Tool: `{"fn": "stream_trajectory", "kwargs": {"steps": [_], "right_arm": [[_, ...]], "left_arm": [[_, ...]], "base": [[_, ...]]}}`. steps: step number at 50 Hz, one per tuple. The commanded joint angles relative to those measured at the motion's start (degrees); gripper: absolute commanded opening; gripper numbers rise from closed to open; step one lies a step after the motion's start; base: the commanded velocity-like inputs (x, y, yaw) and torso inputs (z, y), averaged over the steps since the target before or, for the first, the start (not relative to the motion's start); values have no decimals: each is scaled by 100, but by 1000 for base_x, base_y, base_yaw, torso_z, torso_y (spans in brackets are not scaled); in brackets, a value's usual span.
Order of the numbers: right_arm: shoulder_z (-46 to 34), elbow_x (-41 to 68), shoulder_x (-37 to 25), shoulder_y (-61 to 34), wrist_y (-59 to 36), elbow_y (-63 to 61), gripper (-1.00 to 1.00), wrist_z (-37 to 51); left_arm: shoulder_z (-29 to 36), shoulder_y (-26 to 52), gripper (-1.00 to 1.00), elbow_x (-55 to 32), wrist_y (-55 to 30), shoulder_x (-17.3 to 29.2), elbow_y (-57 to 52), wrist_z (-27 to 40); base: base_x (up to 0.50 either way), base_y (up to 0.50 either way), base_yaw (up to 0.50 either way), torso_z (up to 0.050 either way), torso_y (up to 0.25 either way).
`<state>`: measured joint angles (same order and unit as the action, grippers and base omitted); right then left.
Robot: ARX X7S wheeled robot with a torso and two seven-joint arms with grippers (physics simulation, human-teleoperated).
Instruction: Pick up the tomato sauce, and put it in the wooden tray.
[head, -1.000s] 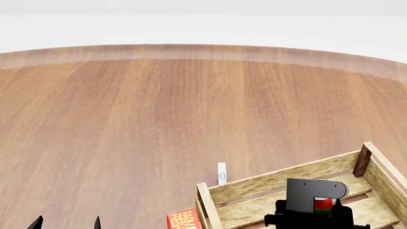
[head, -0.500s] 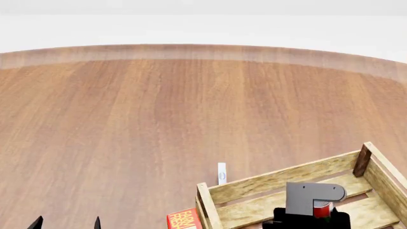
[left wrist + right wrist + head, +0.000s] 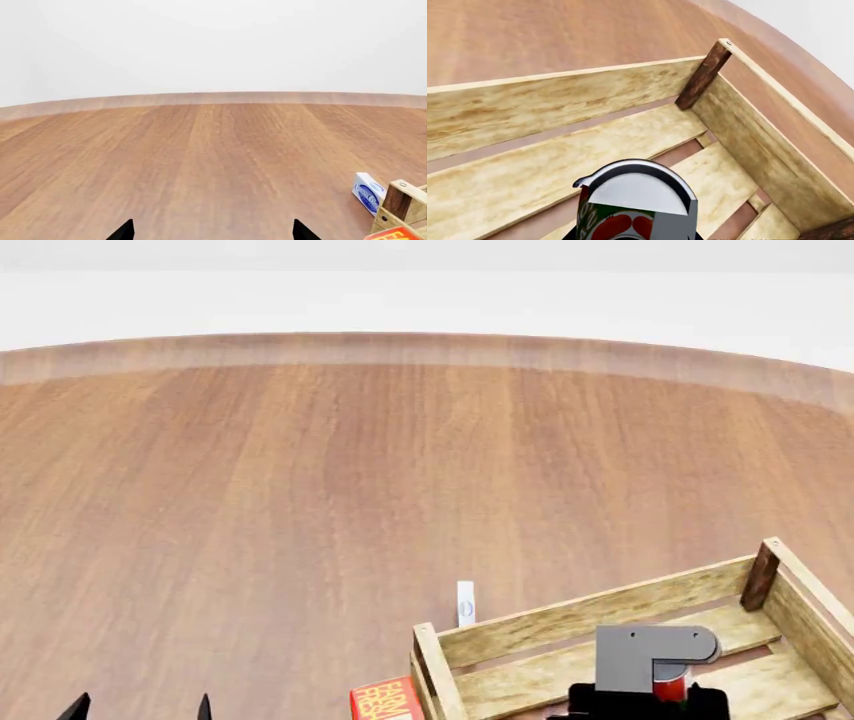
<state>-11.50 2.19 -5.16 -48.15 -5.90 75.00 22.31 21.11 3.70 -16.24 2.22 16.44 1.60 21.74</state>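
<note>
The tomato sauce can (image 3: pixel 627 215), with a red and green tomato label and a silver-white top, is held in my right gripper (image 3: pixel 630 235) low over the slatted floor inside the wooden tray (image 3: pixel 560 95). In the head view the right gripper (image 3: pixel 654 695) sits inside the tray (image 3: pixel 587 615) at the bottom right, and a red sliver of the can (image 3: pixel 671 690) shows under its grey bracket. My left gripper (image 3: pixel 212 231) is open and empty above bare table; its tips show at the head view's bottom left (image 3: pixel 140 707).
A red and yellow box (image 3: pixel 387 699) lies against the tray's left outer wall. A small white and blue packet (image 3: pixel 465 604) stands just beyond the tray's far wall, also in the left wrist view (image 3: pixel 368 192). The round wooden table (image 3: pixel 334 470) ends at a far curved edge.
My right gripper has moved lower and nearer with the can, deeper into the tray. The left arm has not moved.
</note>
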Motion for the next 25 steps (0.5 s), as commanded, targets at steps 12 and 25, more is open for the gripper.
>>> {"fn": "stream_trajectory", "kwargs": {"steps": [12, 25], "right_arm": [[500, -74, -33, -87, -235, -1, -100, -1107], [726, -183, -30, -88, -226, -1, -100, -1288]], "left_arm": [[32, 9, 100, -26, 3, 23, -3, 30], [50, 14, 100, -39, 11, 35, 0, 45]], "base": [[0, 0, 0, 0, 0], [0, 0, 0, 0, 0]]}}
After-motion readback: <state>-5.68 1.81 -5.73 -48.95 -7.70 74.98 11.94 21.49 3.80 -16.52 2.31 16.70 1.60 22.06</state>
